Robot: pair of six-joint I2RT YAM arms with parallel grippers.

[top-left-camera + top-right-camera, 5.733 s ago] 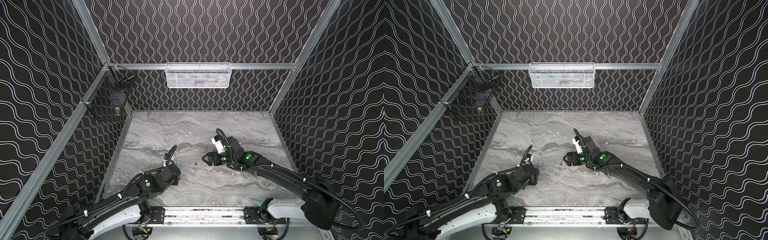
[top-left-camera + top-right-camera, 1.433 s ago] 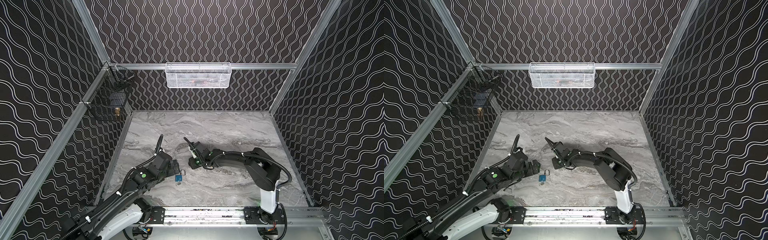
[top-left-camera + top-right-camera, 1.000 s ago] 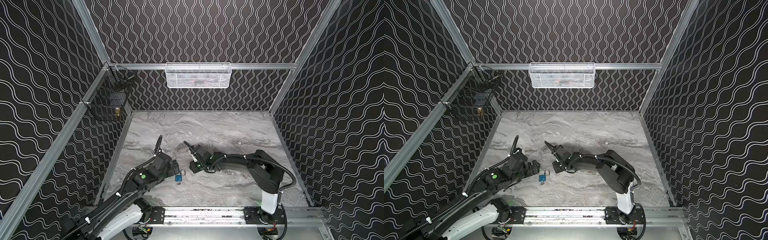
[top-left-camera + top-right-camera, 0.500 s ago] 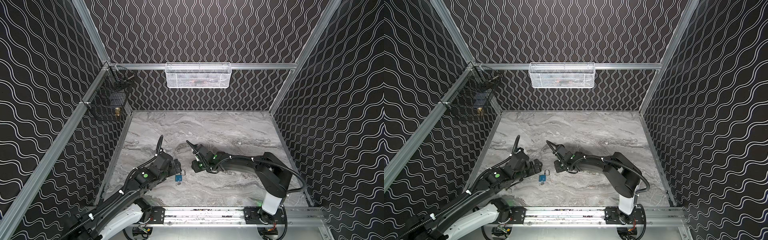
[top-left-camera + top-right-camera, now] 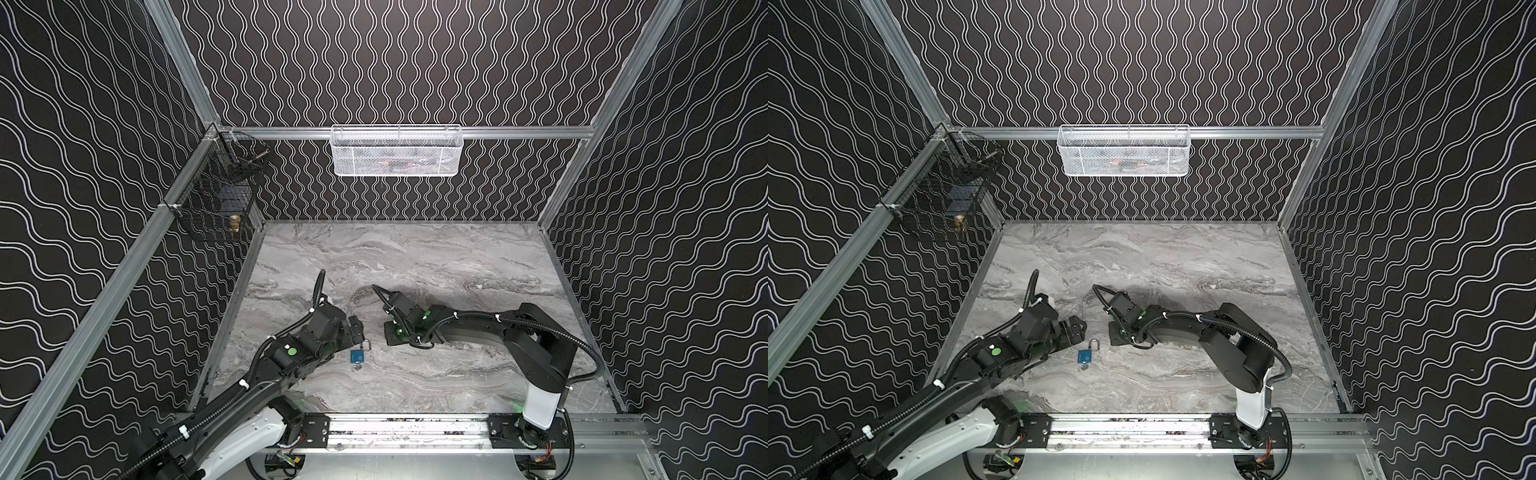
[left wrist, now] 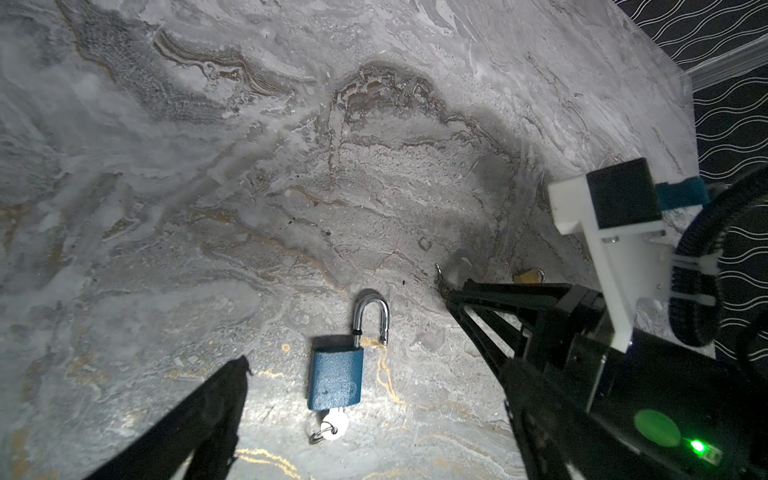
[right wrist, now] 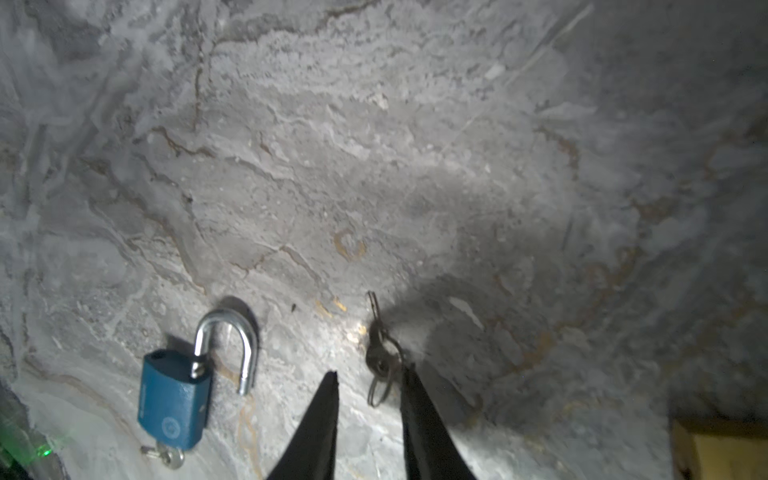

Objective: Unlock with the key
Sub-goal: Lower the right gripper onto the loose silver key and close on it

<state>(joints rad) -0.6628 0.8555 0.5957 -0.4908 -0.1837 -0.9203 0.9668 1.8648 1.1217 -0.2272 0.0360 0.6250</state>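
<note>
Small blue padlock (image 5: 357,356) with a chrome shackle (image 6: 371,309) is recorded lying flat on the grey marble-patterned tabletop (image 5: 415,257), in its front-left part, visible in both top views; the shackle is sprung, one leg seated in the body, the other leg free and clear of it; a silver key (image 6: 334,424) on a small split ring is seated in the keyway at the bottom of the body.

Left gripper (image 5: 1079,330) is held well above the tabletop, just beside the padlock, not touching it; its jaws are spread wide.

Right gripper (image 7: 368,374) is pointed down at the tabletop, near the padlock on the opposite side and apart from it; its jaws are set narrow, yet a gap is seen between the fingertips; a second dark key on a wire ring (image 7: 380,361) lies in that gap, against one fingertip (image 7: 409,376); it is not seen clamped.
</note>
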